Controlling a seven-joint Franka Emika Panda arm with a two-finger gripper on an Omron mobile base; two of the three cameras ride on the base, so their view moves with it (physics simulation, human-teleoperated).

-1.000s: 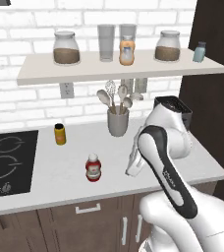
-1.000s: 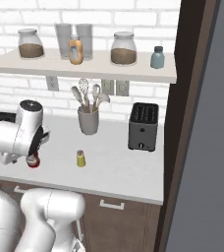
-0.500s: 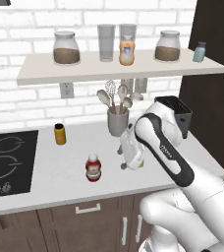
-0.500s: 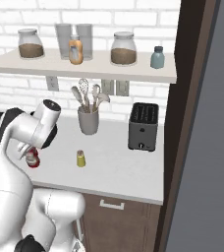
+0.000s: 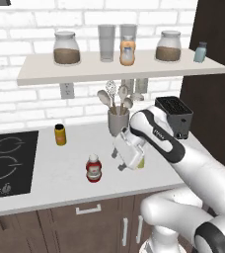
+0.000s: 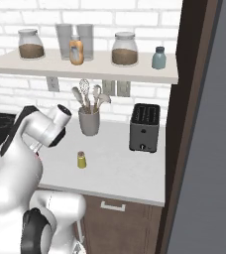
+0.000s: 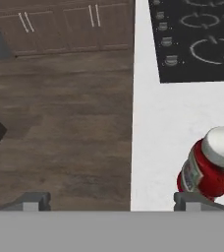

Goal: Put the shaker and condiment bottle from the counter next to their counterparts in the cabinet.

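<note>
Red ketchup bottle (image 5: 93, 168) stands upright on the pale table (image 5: 45, 173), between the black cooktop (image 5: 6, 160) and my gripper (image 5: 120, 161). In the hand view it sits just above the right fingertip (image 7: 195, 200), with the table's front edge running up the middle of the frame, so my hand hangs half over the floor. The fingers look spread wide apart with nothing between them.

My worry is the offset: the bottle is not between the fingers, and if I descend now the right finger would likely hit the cap or shoulder and tip it, possibly toward the nearby edge. I need to shift sideways first.

The yellow-green shaker (image 6: 82, 159) stands right beside my wrist, near the utensil crock (image 6: 89, 121); a careless swing of the forearm could knock it over.

The orange bottle (image 5: 127, 51) and blue shaker (image 5: 200, 52) wait on the shelf (image 5: 119, 71), crowded by glasses and jars.
</note>
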